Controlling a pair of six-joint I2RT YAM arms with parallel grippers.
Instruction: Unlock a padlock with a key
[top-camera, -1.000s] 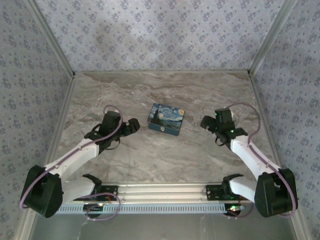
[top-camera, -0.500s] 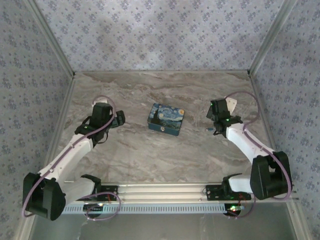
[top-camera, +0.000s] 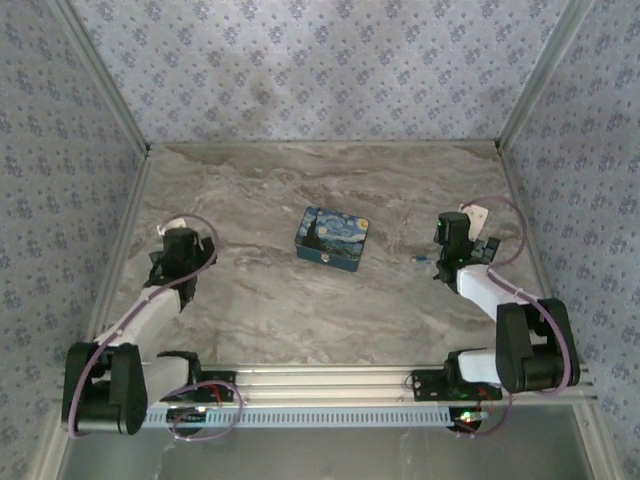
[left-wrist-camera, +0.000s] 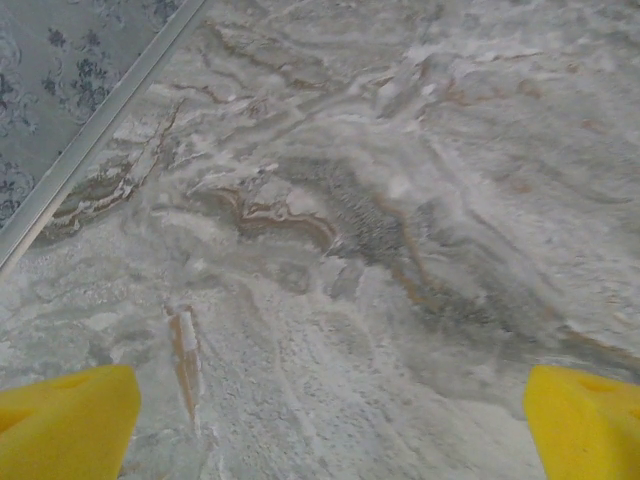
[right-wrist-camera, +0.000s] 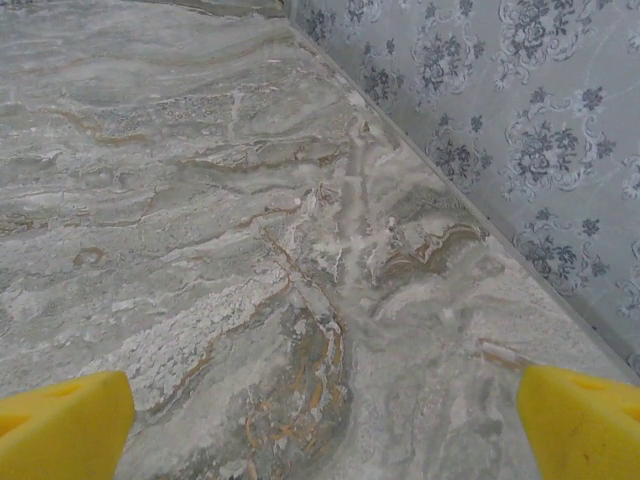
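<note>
Moved: left arm (top-camera: 150, 300) and right arm (top-camera: 485, 285) have swung away from the box (top-camera: 333, 236) toward the side walls.
Left jaws: spread wide over bare table (top-camera: 290, 310).
Right jaws: spread wide.
Box: mid-table, long axis roughly left-right, slightly skewed.
Blue speck (top-camera: 418, 260): beside the right arm, too small to identify.

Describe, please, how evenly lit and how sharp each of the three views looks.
Top view: soft, even light, no glare or hard shadows; the painted box small but clear. Left wrist view: marble table crisp, yellow fingertips slightly soft at the corners. Right wrist view: likewise, wallpaper sharp.
</note>
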